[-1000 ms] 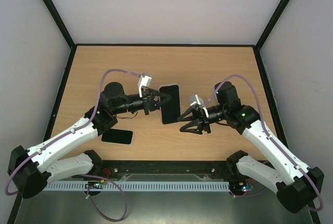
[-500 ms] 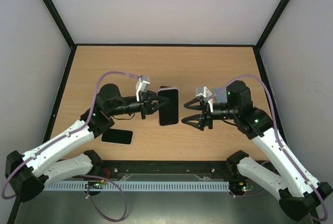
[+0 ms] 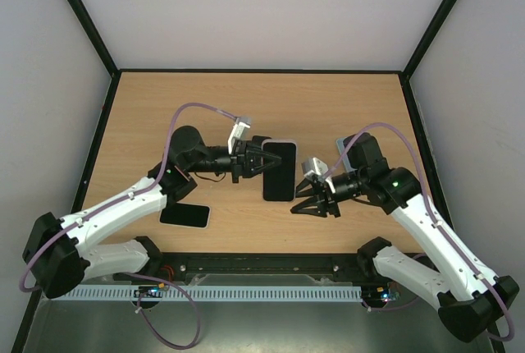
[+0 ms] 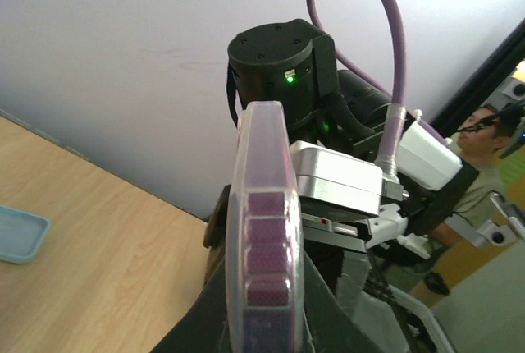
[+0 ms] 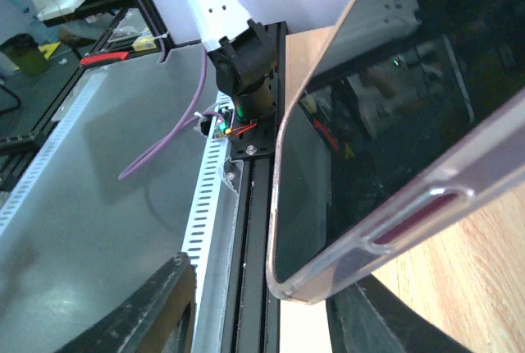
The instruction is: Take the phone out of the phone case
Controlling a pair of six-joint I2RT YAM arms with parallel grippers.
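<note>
The phone (image 5: pixel 410 82) sits in a clear phone case (image 3: pixel 279 171), held up off the table at its middle. My left gripper (image 3: pixel 261 162) is shut on the case's left side. In the left wrist view the case (image 4: pixel 264 263) stands edge-on between the jaws (image 4: pixel 262 330), purple showing through its rim. My right gripper (image 3: pixel 303 197) hangs open at the case's near right corner. The right wrist view has that corner (image 5: pixel 295 287) between the spread fingers (image 5: pixel 164 304), close to the right one and far from the left one.
A flat black phone-like slab (image 3: pixel 184 215) lies on the table near the left arm's forearm. A light blue tray-like thing (image 4: pixel 16 234) lies on the wood far to the right. The black frame rail (image 3: pixel 262 264) runs along the near edge.
The left arm has carried the cased phone a little to the right. The right gripper has dropped toward the near corner of the case, and its jaws have narrowed after opening wider.
</note>
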